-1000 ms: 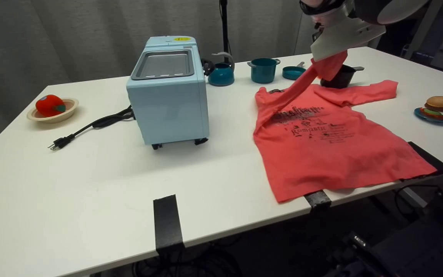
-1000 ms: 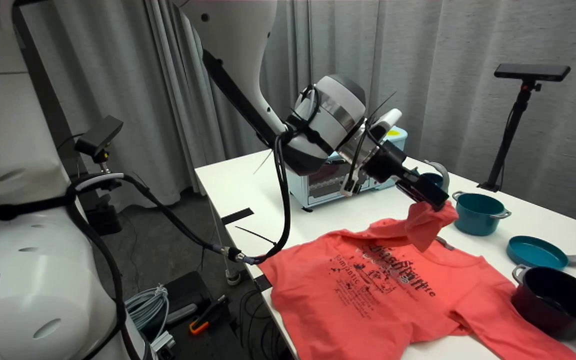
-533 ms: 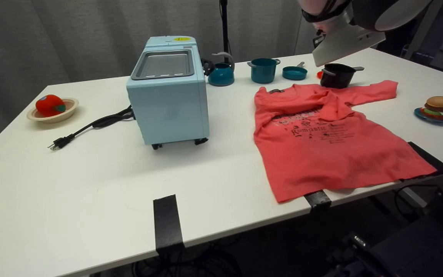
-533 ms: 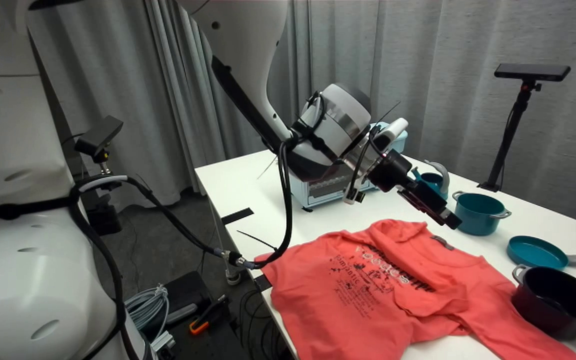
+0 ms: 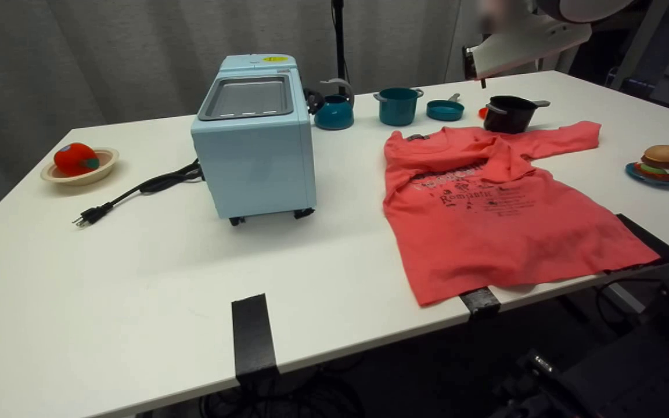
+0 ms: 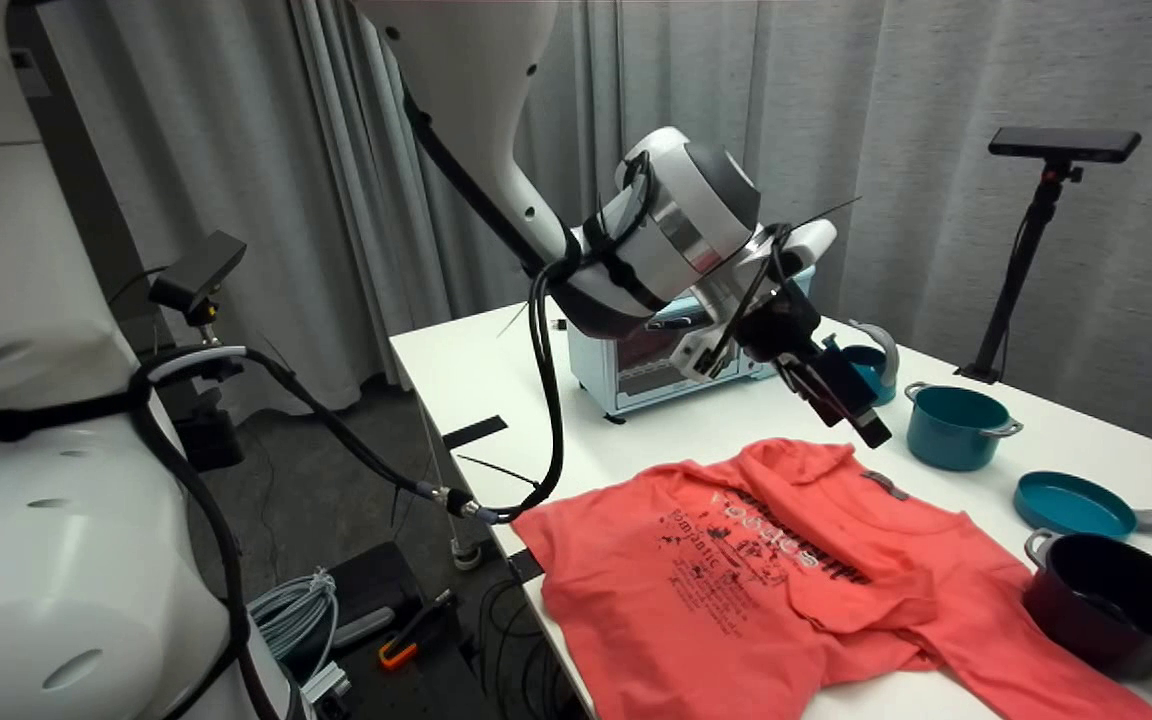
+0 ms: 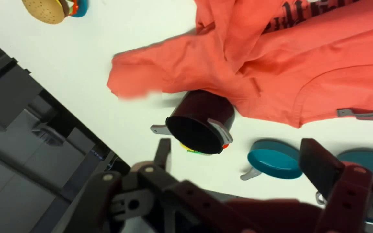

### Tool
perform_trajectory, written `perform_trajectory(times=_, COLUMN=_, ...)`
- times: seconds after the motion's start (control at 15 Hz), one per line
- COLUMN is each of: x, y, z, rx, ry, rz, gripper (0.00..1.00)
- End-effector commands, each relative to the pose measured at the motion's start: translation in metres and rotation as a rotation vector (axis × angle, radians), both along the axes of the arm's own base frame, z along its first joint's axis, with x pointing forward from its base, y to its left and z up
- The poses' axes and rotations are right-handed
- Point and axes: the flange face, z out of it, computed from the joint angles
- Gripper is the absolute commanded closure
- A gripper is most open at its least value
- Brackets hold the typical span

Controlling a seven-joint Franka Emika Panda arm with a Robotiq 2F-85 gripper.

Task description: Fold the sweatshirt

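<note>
Sweatshirt [image 5: 509, 232]: one sleeve across chest. Bowl [image 5: 83, 178], well apart from sweatshirt: containing red item [image 5: 73, 159]. Dark pot [image 7: 204, 106]: touching sweatshirt. Gripper [image 7: 238, 155]: fingers spread wide.

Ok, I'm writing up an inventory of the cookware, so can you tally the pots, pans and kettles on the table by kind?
Pots: 2, the teal pot and the dark pot
Pans: 1, the teal pan
Kettles: 1, the teal kettle
Total: 4

Coral-red sweatshirt [image 5: 514, 229] on table [image 5: 137, 290], print up; one sleeve across chest, other outstretched; hem seemingly near edge.
</note>
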Motion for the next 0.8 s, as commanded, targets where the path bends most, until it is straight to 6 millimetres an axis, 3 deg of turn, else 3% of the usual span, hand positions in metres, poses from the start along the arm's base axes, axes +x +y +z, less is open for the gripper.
perform_trajectory(times=0.0, x=-0.022, y=-0.01, z=0.011, rx=0.134, ry=0.082, rz=0.07, gripper=0.0)
perform_trajectory(times=0.33, x=-0.045, y=-0.007, z=0.016, rx=0.277, ry=0.246, rz=0.148, gripper=0.0)
perform_trajectory(times=0.4, x=-0.03, y=-0.007, z=0.004, rx=0.232, ry=0.213, rz=0.11, gripper=0.0)
perform_trajectory(times=0.73, x=-0.038, y=-0.007, z=0.01, rx=0.263, ry=0.234, rz=0.14, gripper=0.0)
